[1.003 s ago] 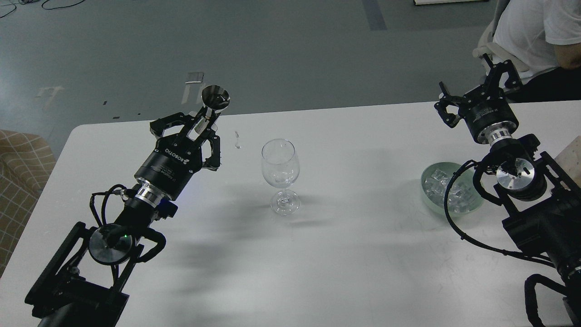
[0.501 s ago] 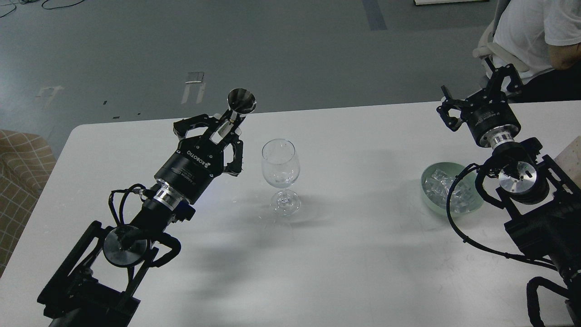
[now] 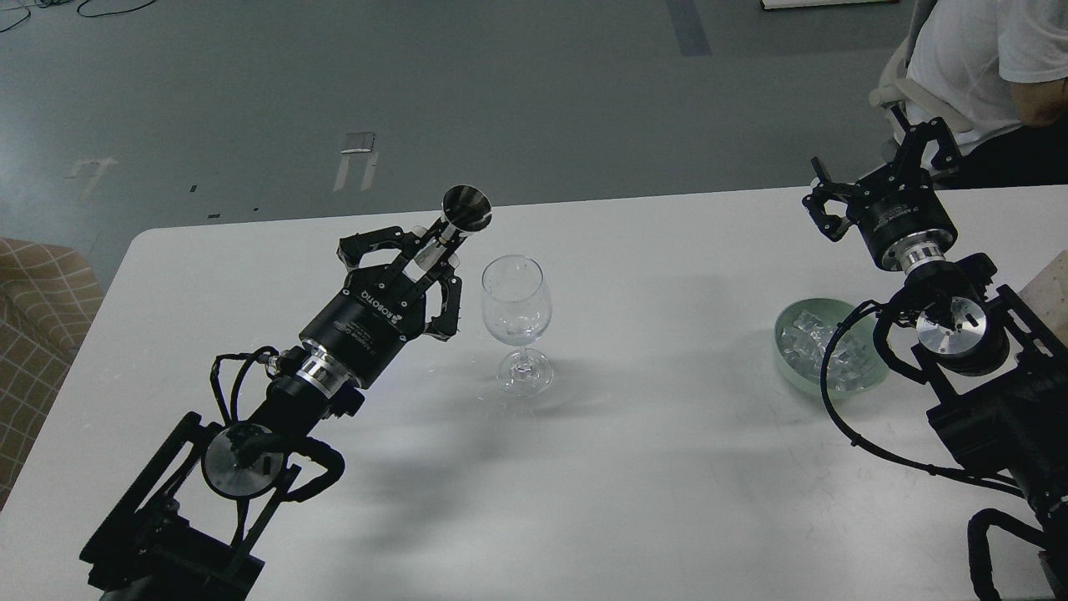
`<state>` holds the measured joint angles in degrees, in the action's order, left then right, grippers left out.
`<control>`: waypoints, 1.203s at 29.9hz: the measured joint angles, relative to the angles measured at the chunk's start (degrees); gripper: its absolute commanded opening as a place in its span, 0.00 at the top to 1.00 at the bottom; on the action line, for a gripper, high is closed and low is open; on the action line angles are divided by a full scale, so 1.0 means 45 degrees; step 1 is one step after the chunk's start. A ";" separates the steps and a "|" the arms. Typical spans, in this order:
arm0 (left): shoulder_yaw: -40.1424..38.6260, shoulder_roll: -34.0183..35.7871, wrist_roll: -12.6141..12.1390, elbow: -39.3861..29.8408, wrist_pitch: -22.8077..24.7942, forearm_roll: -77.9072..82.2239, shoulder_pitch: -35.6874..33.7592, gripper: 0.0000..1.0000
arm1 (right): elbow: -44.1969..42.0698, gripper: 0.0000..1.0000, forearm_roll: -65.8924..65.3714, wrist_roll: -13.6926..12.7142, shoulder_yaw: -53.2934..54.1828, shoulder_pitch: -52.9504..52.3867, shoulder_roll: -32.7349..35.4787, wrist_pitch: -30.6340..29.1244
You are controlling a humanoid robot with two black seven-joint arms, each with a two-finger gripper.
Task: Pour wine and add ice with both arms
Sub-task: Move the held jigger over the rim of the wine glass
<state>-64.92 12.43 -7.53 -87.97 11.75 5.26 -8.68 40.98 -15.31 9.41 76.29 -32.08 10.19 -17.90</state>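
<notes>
On the white table [image 3: 634, 467] you've got L gripper [image 3: 417, 263] clamped on a metal cup [image 3: 463, 213] beside the wine glass [image 3: 516, 321]; R gripper [image 3: 876, 179] spread wide, holding nothing, above ice [image 3: 813, 346] bowl [image 3: 788, 371]

Black arms [image 3: 250, 434], silver joint caps
</notes>
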 measured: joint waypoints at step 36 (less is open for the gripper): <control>0.0056 0.0767 -0.1288 0.0076 -0.0141 0.2703 -0.0483 0.81 | -0.0044 0.00 0.0025 0.0000 0.0138 0.0003 0.0021 -0.0080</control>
<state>-64.67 15.88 -13.33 -87.62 11.11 17.43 -10.85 40.78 -15.20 9.41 76.91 -32.07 10.29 -18.26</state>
